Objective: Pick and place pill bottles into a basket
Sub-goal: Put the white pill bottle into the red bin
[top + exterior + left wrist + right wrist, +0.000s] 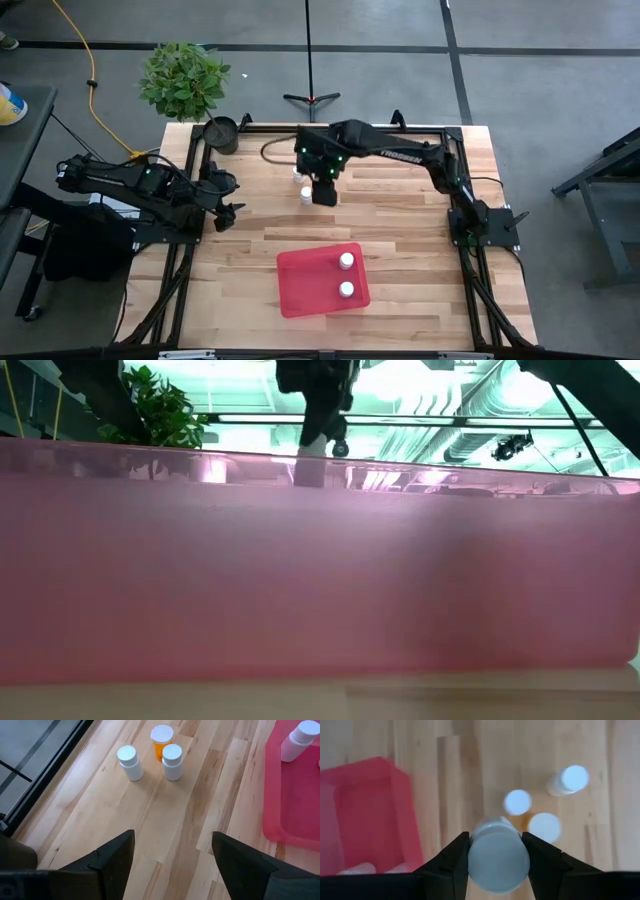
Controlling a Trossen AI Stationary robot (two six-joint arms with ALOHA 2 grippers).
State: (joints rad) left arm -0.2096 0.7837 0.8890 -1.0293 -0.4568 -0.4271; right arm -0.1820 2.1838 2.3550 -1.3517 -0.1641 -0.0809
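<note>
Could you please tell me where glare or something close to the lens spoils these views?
Low view: the basket wall fills nearly the whole frame, with ceiling lights glaring above its rim. Right wrist view: the pill bottle in the right gripper hides the table beneath.

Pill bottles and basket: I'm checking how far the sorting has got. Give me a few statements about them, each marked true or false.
1. Two pill bottles stand inside the red basket. True.
2. The right gripper is empty. False: it is shut on a white-capped bottle.
3. One of the three bottles on the table has an amber body. True.
4. The left gripper holds a bottle. False: it is open and empty, near the table's left edge.
5. The basket has no bottles in it yet. False: two white caps show in it in the high view.
</note>
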